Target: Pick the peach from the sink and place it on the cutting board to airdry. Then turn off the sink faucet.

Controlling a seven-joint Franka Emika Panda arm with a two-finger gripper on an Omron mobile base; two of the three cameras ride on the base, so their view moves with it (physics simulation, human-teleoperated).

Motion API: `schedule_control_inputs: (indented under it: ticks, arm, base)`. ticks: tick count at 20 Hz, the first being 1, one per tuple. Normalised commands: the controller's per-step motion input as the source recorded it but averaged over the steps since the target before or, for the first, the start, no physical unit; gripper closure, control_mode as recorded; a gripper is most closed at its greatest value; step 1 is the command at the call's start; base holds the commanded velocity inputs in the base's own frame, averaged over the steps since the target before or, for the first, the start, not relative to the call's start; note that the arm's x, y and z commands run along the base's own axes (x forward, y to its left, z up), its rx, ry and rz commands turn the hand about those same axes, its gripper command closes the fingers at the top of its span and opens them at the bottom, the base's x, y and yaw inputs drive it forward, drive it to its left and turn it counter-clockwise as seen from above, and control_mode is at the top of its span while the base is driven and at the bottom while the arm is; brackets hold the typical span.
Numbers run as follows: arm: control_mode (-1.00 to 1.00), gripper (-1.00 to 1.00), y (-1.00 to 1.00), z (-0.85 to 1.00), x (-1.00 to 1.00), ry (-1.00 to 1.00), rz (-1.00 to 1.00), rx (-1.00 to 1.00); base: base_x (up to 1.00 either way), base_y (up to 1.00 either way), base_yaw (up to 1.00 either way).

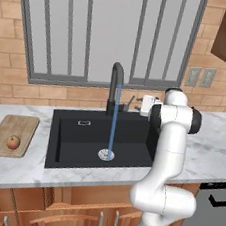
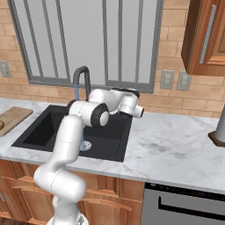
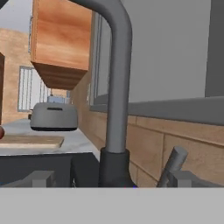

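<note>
The peach (image 1: 13,142) lies on the cutting board (image 1: 9,130), on the counter left of the sink (image 1: 76,140). Blue water (image 1: 114,123) runs from the sink faucet (image 1: 116,85) down onto the silver drain (image 1: 105,155). My gripper (image 3: 113,179) is open and holds nothing. It hovers at counter height just right of the faucet's base (image 3: 114,168), and the faucet column stands ahead between the spread fingertips (image 3: 41,178). The slim lever (image 3: 173,162) rises close above the right fingertip. From the left base camera the white hand (image 1: 146,105) sits beside the lever (image 1: 129,102).
A brick wall and a window sill run right behind the faucet. A toaster (image 3: 53,116) stands beyond the cutting board (image 3: 30,141). Marble counter (image 2: 176,145) spreads to the right, with a dark object (image 2: 218,132) at its far end. A wooden cabinet (image 2: 204,37) hangs at the upper right.
</note>
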Motion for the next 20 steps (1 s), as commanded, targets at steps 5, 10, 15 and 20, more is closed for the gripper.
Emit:
schedule_control_inputs:
  ticks: [5,10,15,20]
  arm:
    - [-1.0,-1.0,0.0,-0.06,0.25,0.03,0.0,0.0]
    - [-1.0,-1.0,0.0,-0.13,0.22,0.05,-0.01,0.0]
    - [-1.0,-1.0,0.08,-0.17,0.17,0.06,0.0,0.0]
    - [-1.0,-1.0,0.25,-0.04,0.22,0.02,0.0,0.0]
  base:
    - [0.0,0.0,0.0]
    - [0.0,0.0,0.0]
    - [0.0,0.0,0.0]
    - [0.0,0.0,0.0]
